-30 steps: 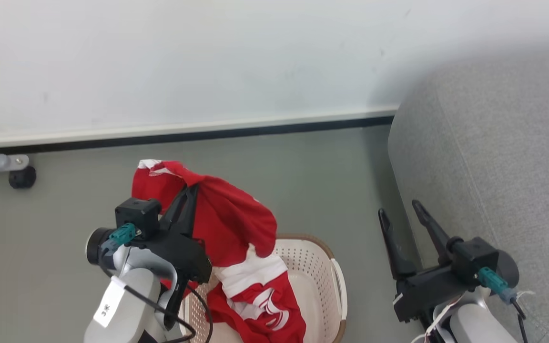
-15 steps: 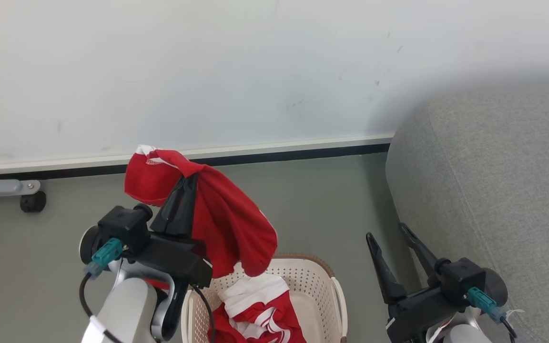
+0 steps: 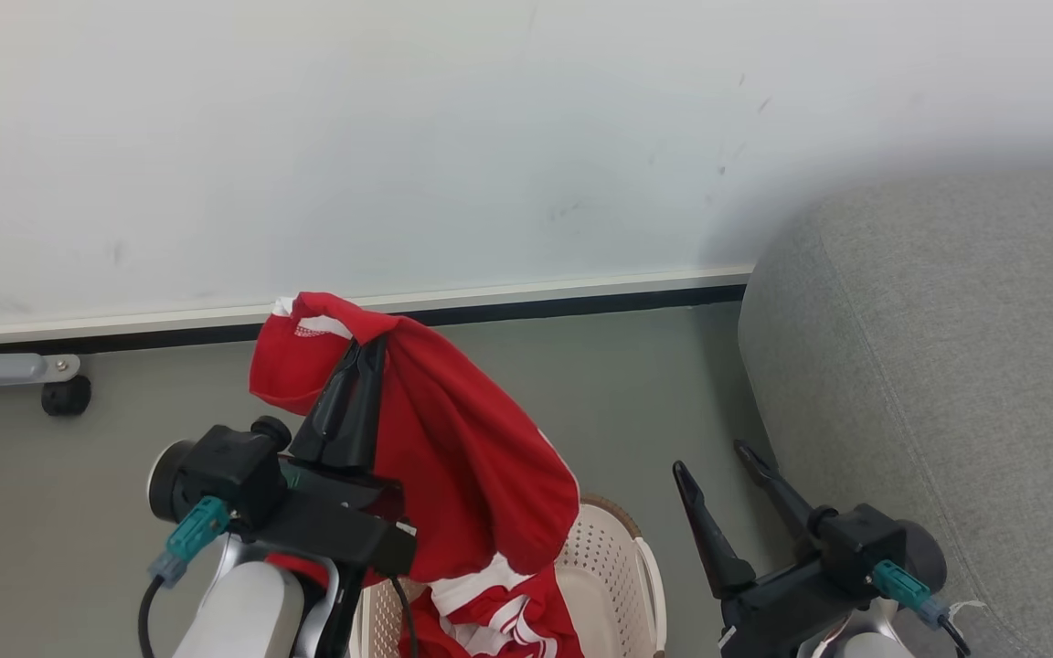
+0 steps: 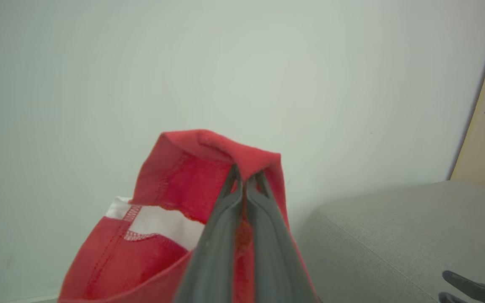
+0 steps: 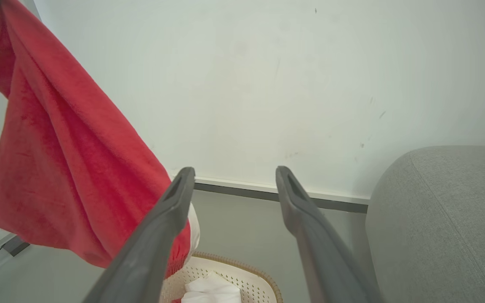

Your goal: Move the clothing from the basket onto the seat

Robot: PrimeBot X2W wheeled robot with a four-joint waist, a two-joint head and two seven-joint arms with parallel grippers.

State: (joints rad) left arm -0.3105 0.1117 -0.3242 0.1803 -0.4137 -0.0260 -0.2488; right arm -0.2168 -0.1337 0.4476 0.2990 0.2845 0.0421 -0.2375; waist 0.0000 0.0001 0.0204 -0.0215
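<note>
Left pincer [image 3: 369, 349]: fingers were pressed together on a fold of the held garment [image 3: 462, 448]; cloth wrapped over the tips, so they were hidden in the head view.
Held garment: red, lifted above the basket [image 3: 616, 571] and draped over the left pincer's fingers. Its lower hem hung down to the rim; whether it touched the cloth below could not be told.
Second garment [image 3: 501, 623]: red with white stripes, lying in the basket. It was partly covered by the held garment and cut off by the bottom edge.
Basket: stood on the floor [image 3: 618, 384]. Its left part was hidden behind the arm and cloth, its base out of frame; the right rim and holed wall showed.
Right pincer [image 3: 709, 457]: fingers were spread wide and held nothing, between the basket and the seat [image 3: 947, 366]; its wrist was cut by the bottom edge.
Seat: grey, at the right, well apart from the held garment. One rounded corner showed and the rest ran off the frame.
Caster [image 3: 66, 397]: by the wall [image 3: 490, 137] at the left, its frame cut by the edge.
</note>
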